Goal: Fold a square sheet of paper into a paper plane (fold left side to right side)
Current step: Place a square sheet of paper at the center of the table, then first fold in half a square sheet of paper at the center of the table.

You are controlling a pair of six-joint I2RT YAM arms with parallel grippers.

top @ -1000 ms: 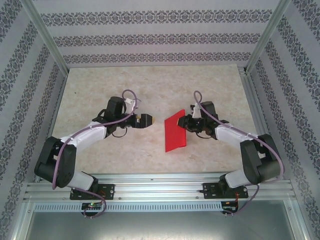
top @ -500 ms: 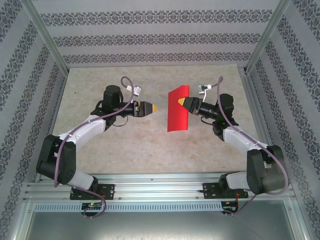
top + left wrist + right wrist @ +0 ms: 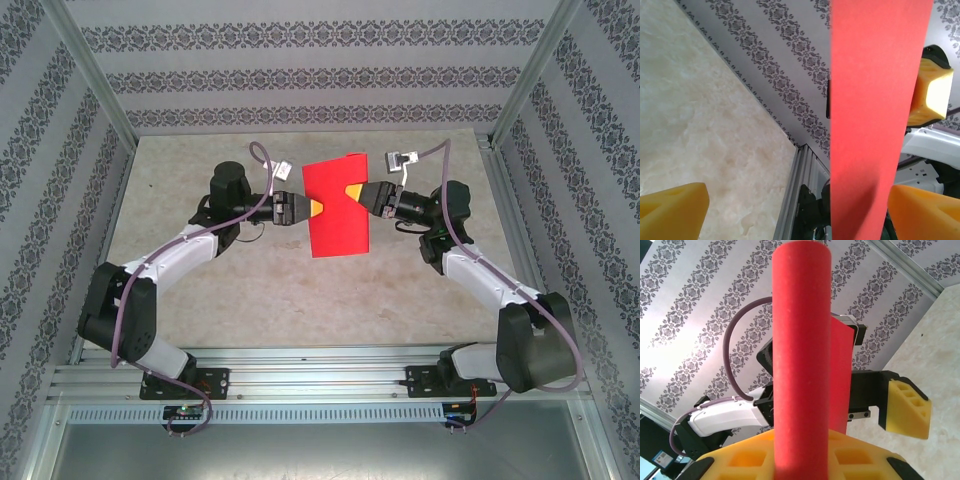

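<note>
**Item: the sheet of paper** (image 3: 337, 225) – bright red, unmarked. It is lifted clear of the desk (image 3: 250, 290) and hangs roughly upright in the air between the two arms, above the middle of the surface. In the right wrist view the edge nearest the camera is a rounded bend, not a sharp crease. No paper plane shape exists yet.

**Item: right gripper** (image 3: 355, 191) – clenched on the sheet's right side near the top. The paper rises straight out from between its yellow pads. It carries the sheet alone.

**Item: left gripper** (image 3: 312, 207) – released, fingers (image 3: 675, 210) spread wide. It reaches in from the left, and the wrist view shows the sheet's left margin standing inside the gap, close to one finger and well apart from the other. Whether that nearer pad touches the paper cannot be told.

**Step in hand (judged):** an early stage. The sheet is being presented in mid-air so that the second gripper can take its left edge before the left-to-right fold.

**Next move calls for (judged):** closing the left gripper squarely on that margin without tugging the paper from the right grasp. The left side then goes across to meet the right with the edges aligned. The desk gives a firm surface for pressing the crease.
</note>
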